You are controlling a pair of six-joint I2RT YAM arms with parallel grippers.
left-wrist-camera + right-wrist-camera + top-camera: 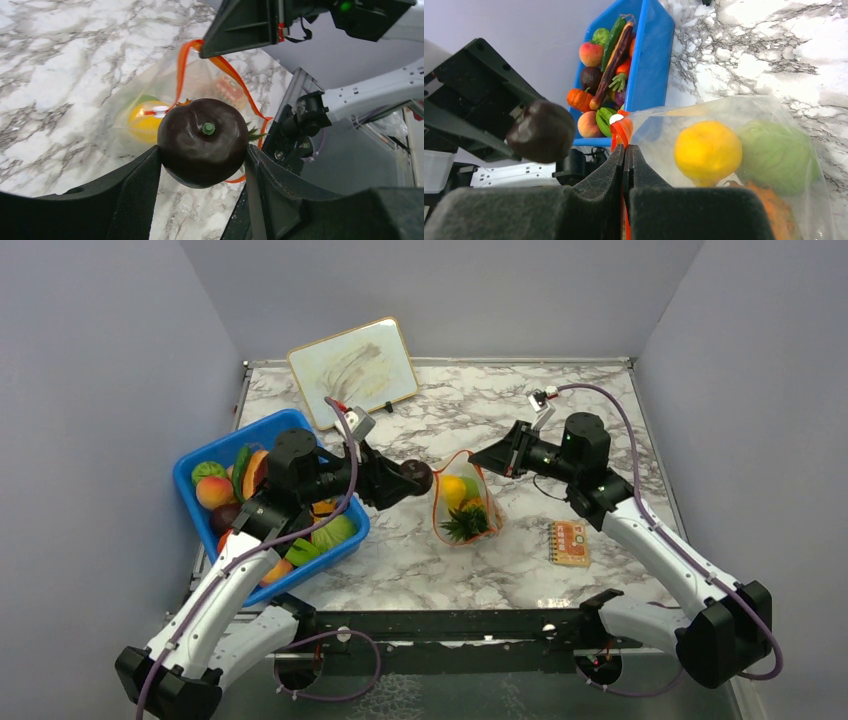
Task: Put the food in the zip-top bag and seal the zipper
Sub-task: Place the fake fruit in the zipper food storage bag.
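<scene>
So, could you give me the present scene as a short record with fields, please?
left gripper: shut on the dark purple fruit, near the mouth of the zip-top bag
right gripper: shut on the zipper, holding the bag up
in bag: yellow fruit, green fruit, pineapple
bag state: open, not sealed
blue tub: holds more toy food
</scene>
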